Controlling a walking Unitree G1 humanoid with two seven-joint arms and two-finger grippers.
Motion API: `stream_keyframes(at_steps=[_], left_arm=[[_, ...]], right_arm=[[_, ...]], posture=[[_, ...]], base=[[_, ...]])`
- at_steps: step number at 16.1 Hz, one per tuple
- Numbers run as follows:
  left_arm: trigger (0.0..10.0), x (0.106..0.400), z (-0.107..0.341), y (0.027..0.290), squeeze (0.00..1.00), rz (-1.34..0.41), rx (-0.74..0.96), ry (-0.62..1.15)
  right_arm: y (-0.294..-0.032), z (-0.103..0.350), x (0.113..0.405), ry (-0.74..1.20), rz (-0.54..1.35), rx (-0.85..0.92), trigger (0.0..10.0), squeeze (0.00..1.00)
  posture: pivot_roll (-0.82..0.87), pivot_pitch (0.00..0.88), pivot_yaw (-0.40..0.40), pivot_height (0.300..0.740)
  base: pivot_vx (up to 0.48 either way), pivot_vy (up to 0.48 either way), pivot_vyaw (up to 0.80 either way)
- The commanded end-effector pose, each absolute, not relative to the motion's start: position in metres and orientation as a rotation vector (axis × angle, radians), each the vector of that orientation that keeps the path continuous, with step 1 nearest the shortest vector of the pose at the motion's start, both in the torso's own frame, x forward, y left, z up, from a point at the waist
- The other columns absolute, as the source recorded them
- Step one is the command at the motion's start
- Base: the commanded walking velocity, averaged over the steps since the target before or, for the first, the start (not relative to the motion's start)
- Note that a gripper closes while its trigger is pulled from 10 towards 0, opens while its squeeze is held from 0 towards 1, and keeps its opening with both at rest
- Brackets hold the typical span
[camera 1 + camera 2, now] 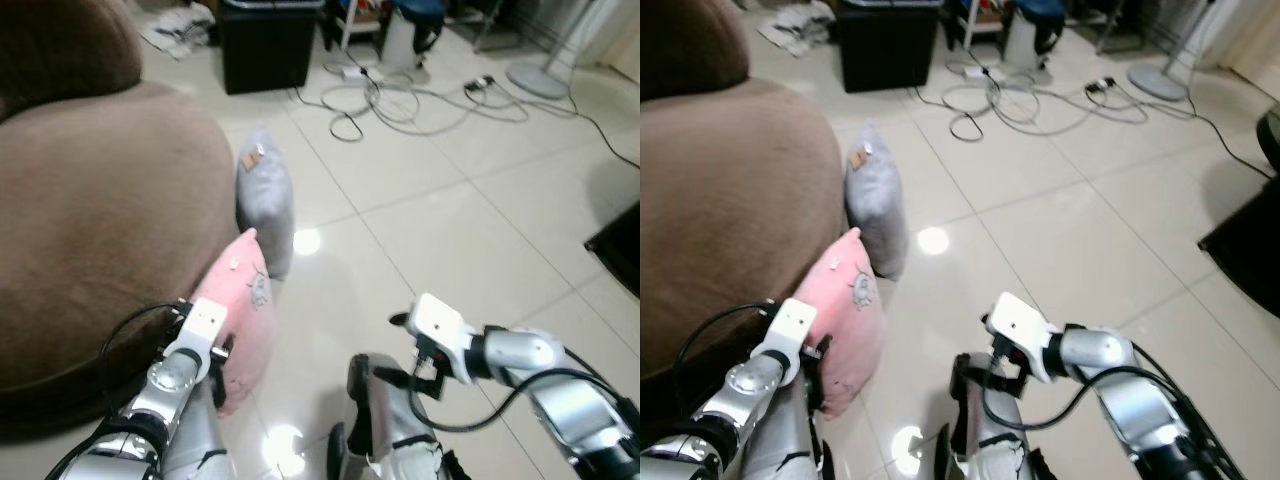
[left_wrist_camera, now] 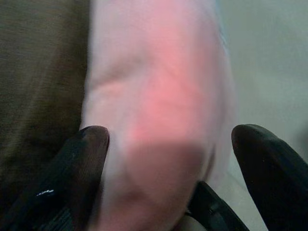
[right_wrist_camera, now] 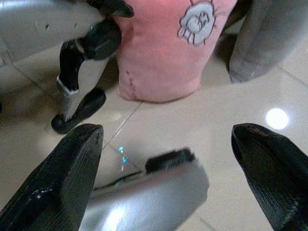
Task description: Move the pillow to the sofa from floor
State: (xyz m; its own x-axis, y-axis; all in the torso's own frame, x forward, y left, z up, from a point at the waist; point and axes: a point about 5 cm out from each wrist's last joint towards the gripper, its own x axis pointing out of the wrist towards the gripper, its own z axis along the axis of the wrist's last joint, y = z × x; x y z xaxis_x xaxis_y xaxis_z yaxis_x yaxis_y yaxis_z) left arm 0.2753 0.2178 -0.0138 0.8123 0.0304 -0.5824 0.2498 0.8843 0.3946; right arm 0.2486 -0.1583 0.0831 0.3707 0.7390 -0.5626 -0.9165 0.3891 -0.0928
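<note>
A pink pillow (image 1: pixel 245 305) with a small cartoon print stands on edge on the tiled floor, leaning against the front of the brown sofa (image 1: pixel 90 220). My left gripper (image 2: pixel 171 144) is open, its two fingers either side of the pillow's near edge (image 2: pixel 159 96) and the pillow between them. In the head view it sits low at the pillow's near end (image 1: pixel 218 372). My right gripper (image 3: pixel 168 139) is open and empty over the floor, to the right of the pink pillow (image 3: pixel 163 53) and pointing toward it.
A grey pillow (image 1: pixel 265 195) leans on the sofa just beyond the pink one. A black box (image 1: pixel 268 45), tangled cables (image 1: pixel 400 100) and a fan base (image 1: pixel 540 78) lie farther off. A dark object (image 1: pixel 620 250) is at the right edge. My legs (image 1: pixel 385 430) stand below.
</note>
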Motion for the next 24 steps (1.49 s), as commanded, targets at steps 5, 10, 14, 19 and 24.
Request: stream_keyframes(at_steps=[5, 10, 14, 19, 24], left_arm=[[10.0, 0.263, -0.026, 0.220, 0.00, -0.098, 0.632, 0.693], [10.0, 0.265, -0.020, 0.234, 0.00, 0.023, 0.769, 0.648], [0.0, 0.267, -0.016, 0.239, 0.00, 0.060, 0.832, 0.633], [0.0, 0.273, -0.012, 0.235, 0.00, 0.040, 0.818, 0.599], [0.0, 0.274, -0.012, 0.230, 0.00, 0.027, 0.814, 0.579]], right_arm=[[-0.162, 0.088, 0.234, 0.499, 1.136, -0.439, 10.0, 0.00], [-0.158, 0.084, 0.223, 0.502, 1.150, -0.447, 10.0, 0.00], [-0.158, 0.084, 0.214, 0.530, 1.170, -0.437, 10.0, 0.00], [-0.154, 0.084, 0.213, 0.527, 1.169, -0.431, 10.0, 0.00], [-0.152, 0.083, 0.213, 0.523, 1.155, -0.414, 10.0, 0.00]], posture=[[-0.17, 0.203, -0.227, 0.546], [-0.17, 0.199, -0.247, 0.546], [-0.18, 0.203, -0.247, 0.546], [-0.17, 0.204, -0.234, 0.546], [-0.15, 0.187, -0.231, 0.546]], base=[[0.000, 0.000, 0.00], [0.000, 0.000, 0.00], [0.000, 0.000, 0.00], [0.000, 0.000, 0.00], [0.000, 0.000, 0.00]])
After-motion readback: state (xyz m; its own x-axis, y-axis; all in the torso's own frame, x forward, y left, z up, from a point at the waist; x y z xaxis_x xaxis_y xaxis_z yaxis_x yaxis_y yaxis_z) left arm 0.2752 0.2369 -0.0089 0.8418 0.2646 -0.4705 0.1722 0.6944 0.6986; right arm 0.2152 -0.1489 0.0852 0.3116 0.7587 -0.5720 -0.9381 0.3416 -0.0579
